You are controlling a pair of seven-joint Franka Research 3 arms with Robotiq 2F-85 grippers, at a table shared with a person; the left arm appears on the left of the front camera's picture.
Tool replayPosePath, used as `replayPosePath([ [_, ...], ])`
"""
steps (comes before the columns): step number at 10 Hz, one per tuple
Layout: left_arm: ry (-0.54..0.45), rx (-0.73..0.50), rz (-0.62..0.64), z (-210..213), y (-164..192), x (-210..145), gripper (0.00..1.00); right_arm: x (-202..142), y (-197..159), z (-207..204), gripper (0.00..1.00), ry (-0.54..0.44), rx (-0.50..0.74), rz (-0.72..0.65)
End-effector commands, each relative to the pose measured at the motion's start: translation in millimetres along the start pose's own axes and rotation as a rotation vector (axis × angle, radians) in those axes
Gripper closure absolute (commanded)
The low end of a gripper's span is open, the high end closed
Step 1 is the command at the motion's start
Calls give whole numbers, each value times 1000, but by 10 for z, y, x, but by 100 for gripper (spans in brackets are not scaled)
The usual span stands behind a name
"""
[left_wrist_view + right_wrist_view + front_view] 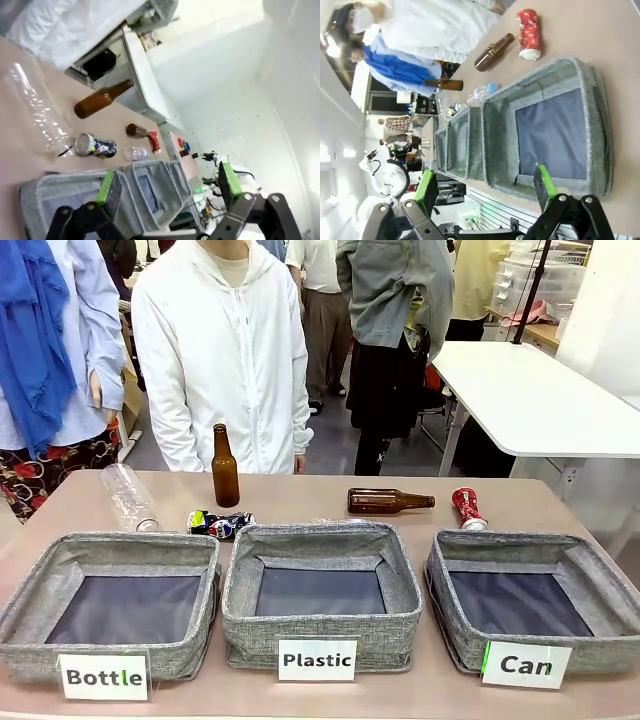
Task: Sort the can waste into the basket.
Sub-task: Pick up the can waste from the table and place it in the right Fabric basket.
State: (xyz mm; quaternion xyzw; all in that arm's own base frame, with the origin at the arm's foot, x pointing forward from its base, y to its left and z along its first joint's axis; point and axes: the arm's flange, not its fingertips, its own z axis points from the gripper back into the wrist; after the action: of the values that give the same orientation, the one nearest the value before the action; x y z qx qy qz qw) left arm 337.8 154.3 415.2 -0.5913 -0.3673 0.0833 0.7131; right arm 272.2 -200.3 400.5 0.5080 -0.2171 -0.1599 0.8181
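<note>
Red can (529,33) well past spread right fingers (544,186), dark can (96,146) past spread left fingers (107,186), nothing held

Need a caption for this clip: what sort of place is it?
Likely a robotics lab or demo hall staged for waste sorting: the Bottle basket, Plastic basket and Can basket lined up on a table, onlookers behind it.

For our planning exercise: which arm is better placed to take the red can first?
Probably right. The red can lies just behind the Can basket, both before the open right gripper.
</note>
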Motion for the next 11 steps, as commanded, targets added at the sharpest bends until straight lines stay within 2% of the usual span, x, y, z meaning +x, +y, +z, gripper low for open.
replayPosePath([
  [1, 13, -10, -44, 364, -33, -38, 0, -15, 111, 54, 0, -2, 15, 8],
  [6, 13, -10, -44, 364, -33, -38, 0, -15, 111, 54, 0, -2, 15, 8],
  [7, -1, -4, -13, 403, -49, -42, 0, -15, 111, 54, 0, -2, 15, 8],
  [9, 121, 45, -135, 418, -228, 133, 0, -15, 111, 54, 0, -2, 15, 8],
  [11, 243, 157, -208, 38, -428, 447, 0, -15, 111, 54, 0, -2, 15, 8],
])
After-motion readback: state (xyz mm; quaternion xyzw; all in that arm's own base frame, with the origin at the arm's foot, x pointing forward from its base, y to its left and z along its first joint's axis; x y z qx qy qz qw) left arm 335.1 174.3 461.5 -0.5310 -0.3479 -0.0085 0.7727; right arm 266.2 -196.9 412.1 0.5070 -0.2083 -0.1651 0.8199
